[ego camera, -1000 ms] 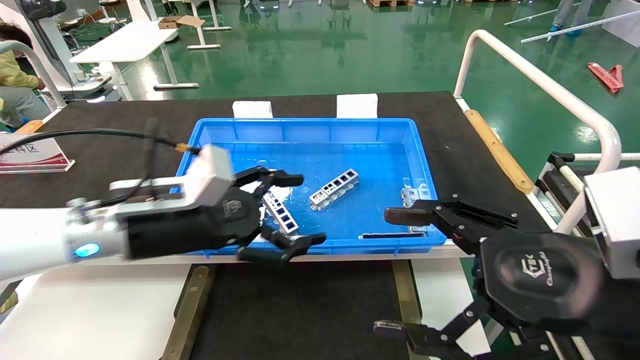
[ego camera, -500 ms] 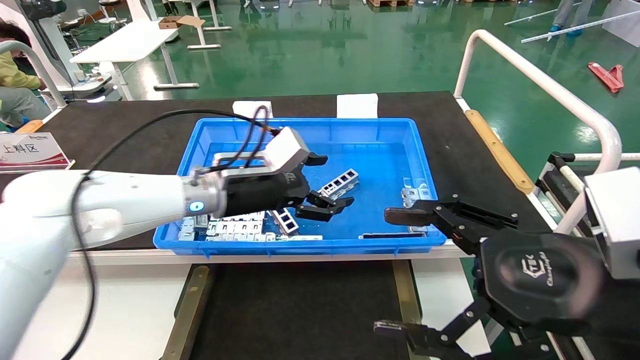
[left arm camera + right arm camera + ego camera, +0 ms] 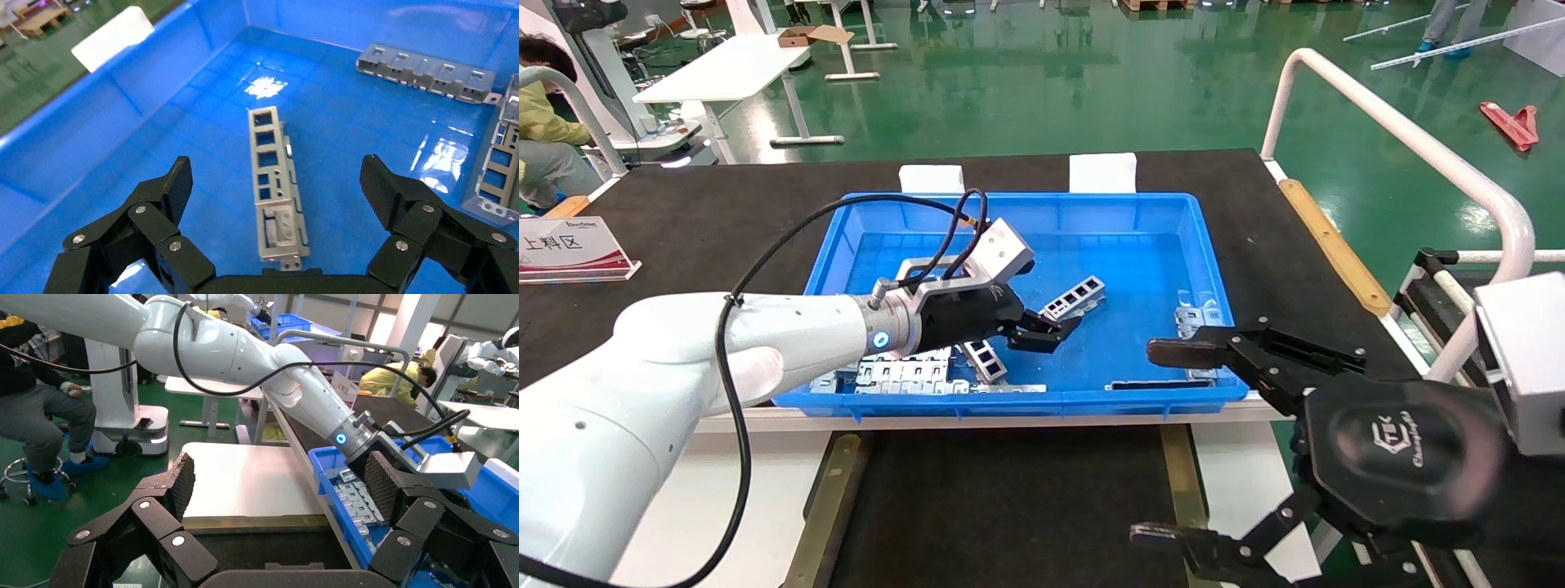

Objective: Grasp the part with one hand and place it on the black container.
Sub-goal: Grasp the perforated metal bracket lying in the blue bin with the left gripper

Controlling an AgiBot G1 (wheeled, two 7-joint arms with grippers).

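Observation:
The part (image 3: 1075, 297), a slim silver-grey channel bar with square cutouts, lies on the floor of the blue crate (image 3: 1026, 212). My left gripper (image 3: 1052, 327) is open inside the crate, at the bar's near end. In the left wrist view the bar (image 3: 269, 160) lies lengthwise between the spread black fingers (image 3: 174, 184) of the left gripper (image 3: 276, 177), apart from both. My right gripper (image 3: 1158, 443) is open and empty near the crate's front right corner. The black container (image 3: 1009, 506) lies in front of the crate, edged by brass-coloured strips (image 3: 825, 506).
More channel bars (image 3: 981, 359) and flat perforated plates (image 3: 903, 371) lie at the crate's front left; other pieces (image 3: 1197, 317) lie at its right. A white rail (image 3: 1401, 131) curves along the right. A sign (image 3: 568, 249) stands far left.
My left arm has swung from the crate's front left edge deeper into the crate and down to the bar's near end. The right arm has not moved.

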